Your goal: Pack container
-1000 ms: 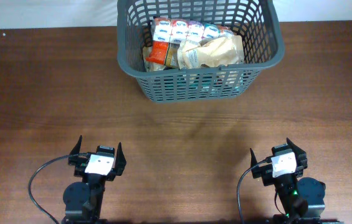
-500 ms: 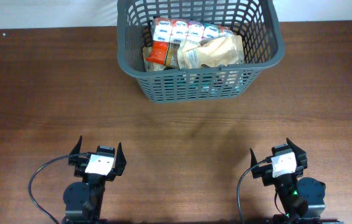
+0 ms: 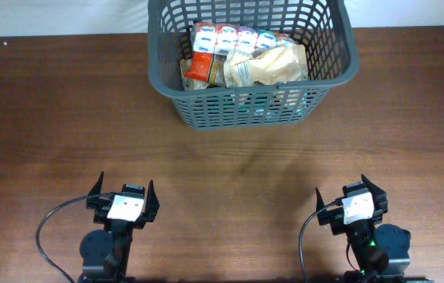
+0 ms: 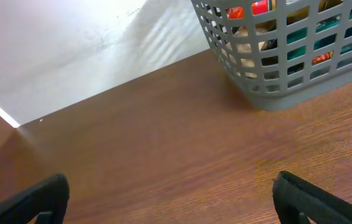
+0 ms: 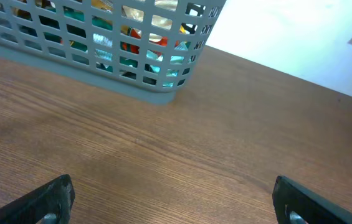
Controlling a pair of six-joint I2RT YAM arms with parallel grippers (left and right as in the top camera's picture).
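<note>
The dark grey lattice container stands at the back middle of the table, holding several food packets. It also shows in the left wrist view and in the right wrist view. My left gripper rests near the front left edge, open and empty; its fingers frame bare wood in the left wrist view. My right gripper rests near the front right edge, open and empty, as the right wrist view shows. Both are far from the container.
The brown wooden table spreads between the grippers and the container. A white wall or surface lies beyond the table's far edge.
</note>
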